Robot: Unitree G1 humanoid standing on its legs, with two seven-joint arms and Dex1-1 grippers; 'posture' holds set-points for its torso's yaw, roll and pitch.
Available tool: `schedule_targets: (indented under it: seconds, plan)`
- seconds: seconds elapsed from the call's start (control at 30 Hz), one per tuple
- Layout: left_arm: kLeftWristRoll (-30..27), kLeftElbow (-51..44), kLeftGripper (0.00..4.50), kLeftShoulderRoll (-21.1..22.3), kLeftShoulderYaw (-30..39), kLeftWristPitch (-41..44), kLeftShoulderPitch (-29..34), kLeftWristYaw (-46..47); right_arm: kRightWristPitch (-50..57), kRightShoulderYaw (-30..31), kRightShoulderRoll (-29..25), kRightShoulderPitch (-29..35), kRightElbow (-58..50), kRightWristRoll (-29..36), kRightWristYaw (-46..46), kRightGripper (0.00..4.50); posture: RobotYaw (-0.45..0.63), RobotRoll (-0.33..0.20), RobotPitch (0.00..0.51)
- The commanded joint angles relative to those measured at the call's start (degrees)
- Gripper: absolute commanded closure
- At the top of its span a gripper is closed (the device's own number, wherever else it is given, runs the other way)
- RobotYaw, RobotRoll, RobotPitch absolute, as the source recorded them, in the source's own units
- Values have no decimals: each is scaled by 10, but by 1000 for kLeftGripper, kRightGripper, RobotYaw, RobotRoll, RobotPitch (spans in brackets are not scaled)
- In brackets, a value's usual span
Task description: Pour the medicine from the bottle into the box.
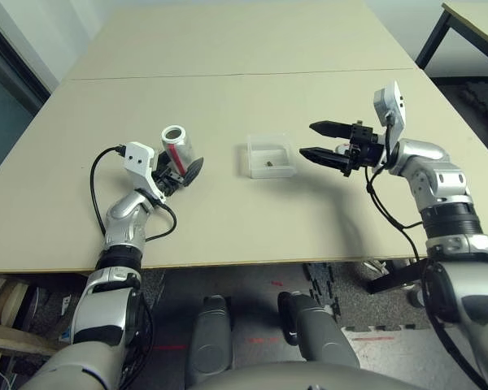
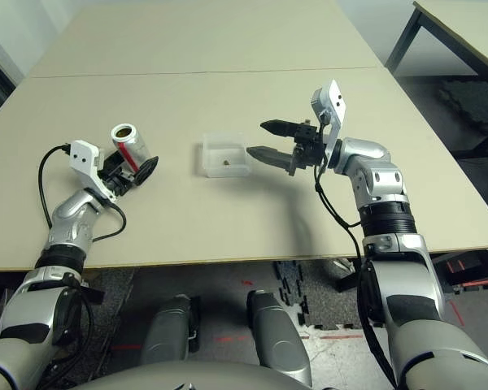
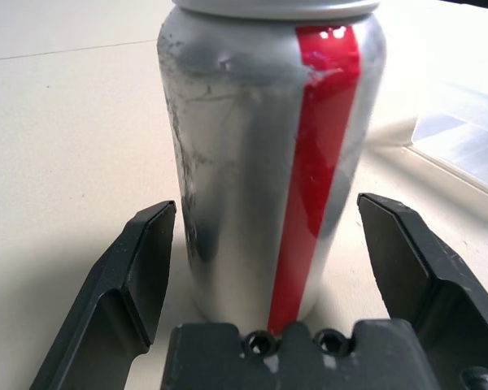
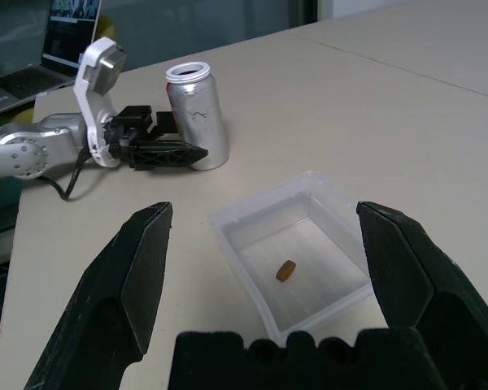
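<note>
Looks like your pill [image 4: 285, 270] is already sitting in the box [image 1: 271, 156]. The bottle [image 1: 179, 147] stands upright on the tabletop [image 1: 244, 49] between the spread left end effector [image 1: 179, 172] fingers, ungripped; right end effector [image 1: 319, 140] hangs released. Back out straight, don't clip the bottle.

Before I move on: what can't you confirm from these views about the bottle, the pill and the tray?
- Small silver-grey cylindrical bottle with a red stripe: its inside stays unseen. The left wrist view cuts off its mouth; the head views are too small to tell.
- Its base: hidden behind the open left gripper.
- Tiny brownish-orange pill in the clear shallow plastic tray: markings too small.
</note>
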Motion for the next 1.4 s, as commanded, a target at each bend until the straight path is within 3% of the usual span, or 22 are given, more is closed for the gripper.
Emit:
schedule_targets:
  seconds: [0.03, 0.2, 0.5, 0.73, 1.0, 1.4]
  plan:
    - [-8, -36, 16, 11, 5, 19, 32, 2, -6, 5, 1, 4, 1, 1, 2, 0, -12, 0, 138]
    - [-25, -104, 16, 14, 15, 42, 80, 14, -7, 5, 2, 8, -1, 1, 2, 0, -8, 0, 139]
    - [-90, -335, 16, 3, 60, 126, 227, 81, -14, -29, -12, 22, 10, 8, -32, 0, 15, 0, 167]
    - [-129, -429, 16, 15, 125, 176, 248, 158, -68, -89, -6, 35, 69, -3, -165, 0, 33, 0, 196]
    - [-70, -297, 16, 68, 176, 125, 151, 256, -197, -177, 28, 17, 187, -11, -401, 0, 57, 0, 199]
    - [-5, -49, 16, 122, 175, 0, 44, 297, -319, -180, 8, -18, 316, -94, -637, 0, 15, 0, 161]
